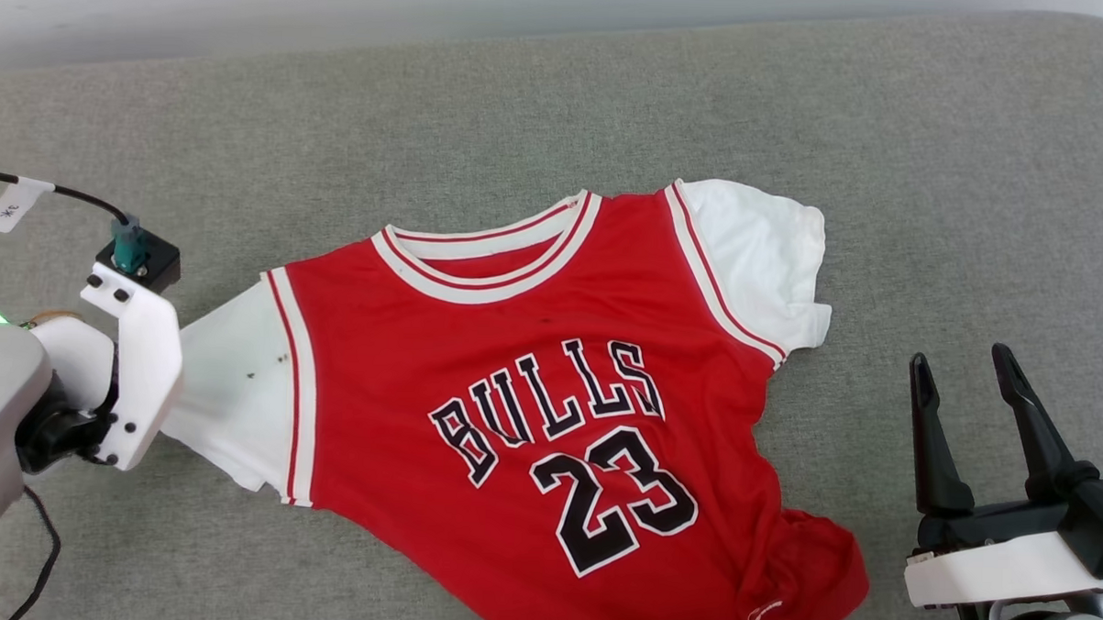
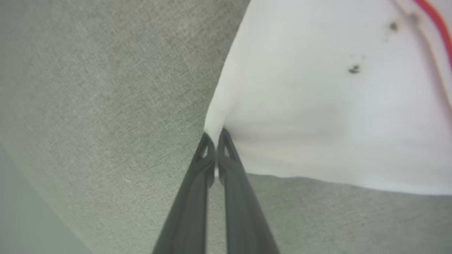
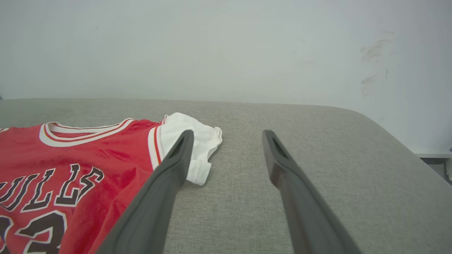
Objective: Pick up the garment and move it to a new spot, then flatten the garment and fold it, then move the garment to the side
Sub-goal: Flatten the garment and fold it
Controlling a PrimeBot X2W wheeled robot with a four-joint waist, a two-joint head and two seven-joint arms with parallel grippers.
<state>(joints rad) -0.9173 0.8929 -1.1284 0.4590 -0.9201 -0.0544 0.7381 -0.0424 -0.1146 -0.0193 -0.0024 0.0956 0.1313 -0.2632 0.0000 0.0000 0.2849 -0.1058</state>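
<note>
On the grey fabric-covered counter (image 1: 522, 98), the head view shows the red jersey-style T-shirt with white short sleeves (image 1: 531, 364) lying front-up. Its striped collar is turned away from the robot and the whole shirt sits at a slant. Black white-outlined letters reading "BULLS" and the number "23" face the camera. The hem corner on the robot's right is bunched into folds, and the bottom edge runs out of the picture. The left arm's white wrist bracket (image 1: 137, 369) stands at the tip of the left sleeve, which stretches toward it. The right end effector (image 1: 961, 356) sits at the lower right with its two dark fingers spread apart, holding nothing and clear of the shirt.

In the left wrist view, the left end effector (image 2: 214, 135) is clenched on the edge of the white sleeve. Its fingers are pressed together around a small peak of cloth. A few dark specks mark the sleeve, and a red stripe shows at the upper right.

In the right wrist view, the parted fingers frame bare counter. The crumpled right sleeve lies beside the left finger, with a pale wall (image 3: 226, 46) behind.
</note>
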